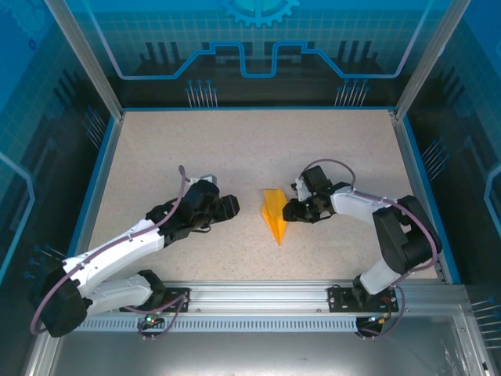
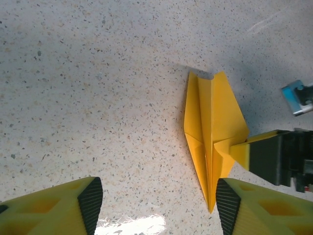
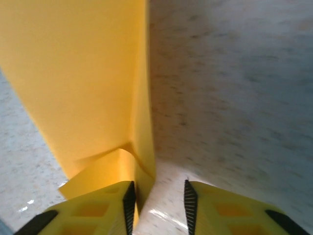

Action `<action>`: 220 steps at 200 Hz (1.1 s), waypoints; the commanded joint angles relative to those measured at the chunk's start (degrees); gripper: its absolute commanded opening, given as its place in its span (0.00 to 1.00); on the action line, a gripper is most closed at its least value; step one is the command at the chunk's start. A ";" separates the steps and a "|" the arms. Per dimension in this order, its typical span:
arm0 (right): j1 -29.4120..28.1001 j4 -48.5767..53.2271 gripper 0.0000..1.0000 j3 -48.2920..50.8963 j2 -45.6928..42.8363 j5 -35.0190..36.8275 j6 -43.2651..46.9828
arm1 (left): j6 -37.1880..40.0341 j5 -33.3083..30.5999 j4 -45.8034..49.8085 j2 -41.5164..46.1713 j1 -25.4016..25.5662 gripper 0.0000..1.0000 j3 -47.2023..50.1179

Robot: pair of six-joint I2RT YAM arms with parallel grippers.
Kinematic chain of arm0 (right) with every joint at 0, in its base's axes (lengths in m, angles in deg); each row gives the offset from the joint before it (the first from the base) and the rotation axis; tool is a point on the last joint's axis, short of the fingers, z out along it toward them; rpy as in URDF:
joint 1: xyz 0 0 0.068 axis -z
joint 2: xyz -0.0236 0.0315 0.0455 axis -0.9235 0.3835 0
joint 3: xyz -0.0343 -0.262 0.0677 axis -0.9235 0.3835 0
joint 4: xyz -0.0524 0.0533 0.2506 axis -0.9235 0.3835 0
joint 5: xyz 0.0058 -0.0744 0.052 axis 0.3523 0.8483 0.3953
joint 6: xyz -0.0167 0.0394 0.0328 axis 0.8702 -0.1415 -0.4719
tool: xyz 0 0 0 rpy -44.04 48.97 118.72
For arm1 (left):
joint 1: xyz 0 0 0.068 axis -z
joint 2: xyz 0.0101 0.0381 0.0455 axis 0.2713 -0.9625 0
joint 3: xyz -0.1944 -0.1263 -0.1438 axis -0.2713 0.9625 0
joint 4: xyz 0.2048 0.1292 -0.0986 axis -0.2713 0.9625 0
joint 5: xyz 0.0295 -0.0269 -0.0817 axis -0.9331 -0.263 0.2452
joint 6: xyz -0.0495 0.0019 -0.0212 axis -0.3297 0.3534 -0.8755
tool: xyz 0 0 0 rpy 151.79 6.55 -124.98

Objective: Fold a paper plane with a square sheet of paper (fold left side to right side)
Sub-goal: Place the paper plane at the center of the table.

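Top external: the plane (image 1: 273,215) lies on the desk (image 1: 235,141). Beside it the left gripper (image 1: 230,207) is spread, empty; the right gripper (image 1: 289,211) is slightly parted at its edge.

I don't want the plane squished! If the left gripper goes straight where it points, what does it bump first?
Probably the paper plane: it lies just ahead of the left gripper, though the gripper's height is unclear.

Speckled tabletop (image 1: 235,149), blue panel walls (image 1: 329,39)
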 commanded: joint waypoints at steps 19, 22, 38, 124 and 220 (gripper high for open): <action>-2.74 16.40 0.44 -7.21 -7.34 14.99 3.89 | 1.30 -1.05 0.69 0.49 -0.46 0.70 -0.08; -3.55 16.93 0.45 -7.78 -8.01 15.25 3.91 | 1.51 -0.93 0.52 0.52 -0.44 0.71 -0.04; -7.97 20.09 0.49 -10.95 -8.92 17.44 3.58 | 1.83 -0.80 -0.22 0.55 -0.48 0.74 0.05; -16.66 19.67 0.60 -17.44 4.79 15.78 -1.58 | 1.53 -1.83 0.23 3.79 -0.48 0.85 2.67; -17.05 17.65 0.41 -18.88 11.83 15.18 -2.52 | 0.78 -2.75 0.84 4.24 -0.58 0.87 2.92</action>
